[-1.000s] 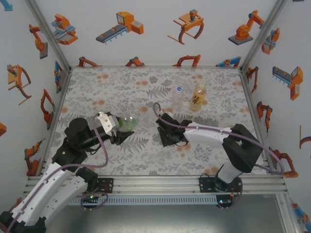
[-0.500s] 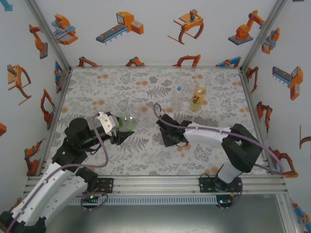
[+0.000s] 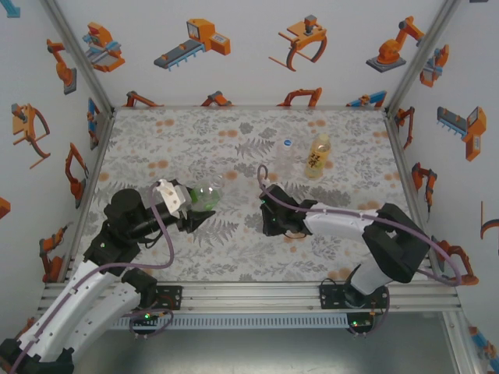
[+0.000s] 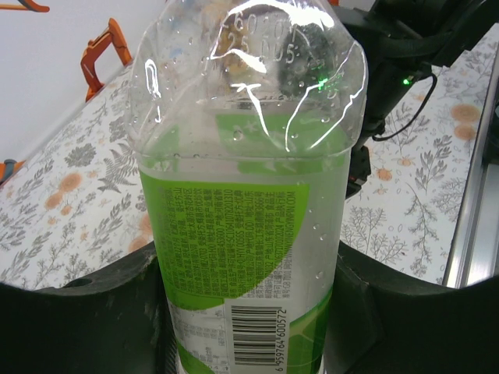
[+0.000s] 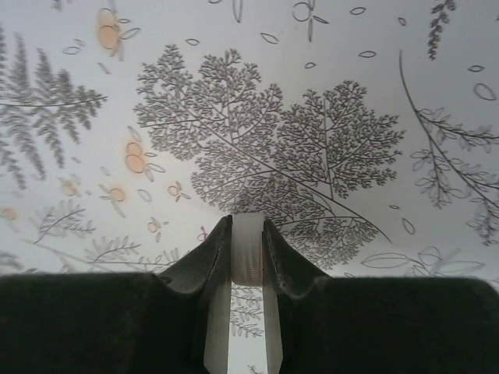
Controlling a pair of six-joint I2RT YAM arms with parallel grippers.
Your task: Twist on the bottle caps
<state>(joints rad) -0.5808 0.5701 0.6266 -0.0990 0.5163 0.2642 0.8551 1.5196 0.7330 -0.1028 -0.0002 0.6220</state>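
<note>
At left of centre in the top view, your left gripper (image 3: 196,209) is clamped on the green bottle (image 3: 206,193). At mid-frame, your right gripper (image 3: 270,224) has its fingers pressed together on a white cap (image 5: 248,248), held edge-on. Farther back, right of centre, the clear bottle (image 3: 286,158) with a blue-centred cap (image 3: 287,142) atop it stands just beside the yellow bottle (image 3: 316,156).

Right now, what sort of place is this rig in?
Probably a lab robot cell for recording data, not a home: white walls covered in robot-arm stickers, an aluminium frame around it, and a fern-print table.
</note>
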